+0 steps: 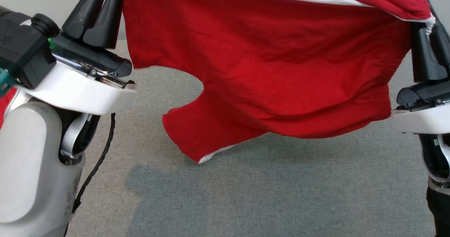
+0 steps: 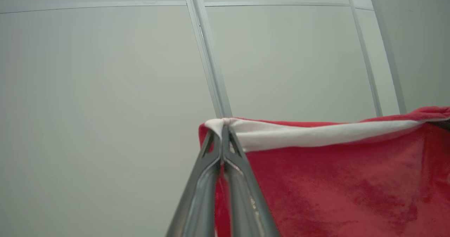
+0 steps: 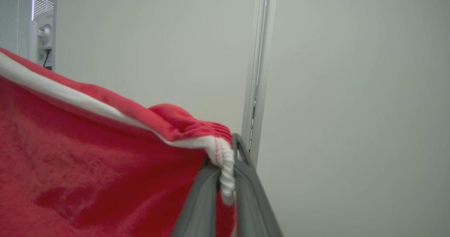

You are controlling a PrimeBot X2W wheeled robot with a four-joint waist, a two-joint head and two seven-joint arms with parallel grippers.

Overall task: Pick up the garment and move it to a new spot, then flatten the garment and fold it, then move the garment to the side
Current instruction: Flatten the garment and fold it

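The garment (image 1: pixel 267 64) is being held above the surface (image 1: pixel 281 194) — pinched by left gripper (image 2: pixel 222 131) and right gripper (image 3: pixel 230 152); flattening, folding not yet done.

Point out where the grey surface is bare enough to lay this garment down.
Bare: the grey surface under the garment, between the arms. Crowded: the edges by the left arm and right arm.

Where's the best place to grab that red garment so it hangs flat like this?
The garment is best pinched at both ends of its white-striped edge, coming up from below: the left fingers and right fingers hold it so, and it hangs spread.
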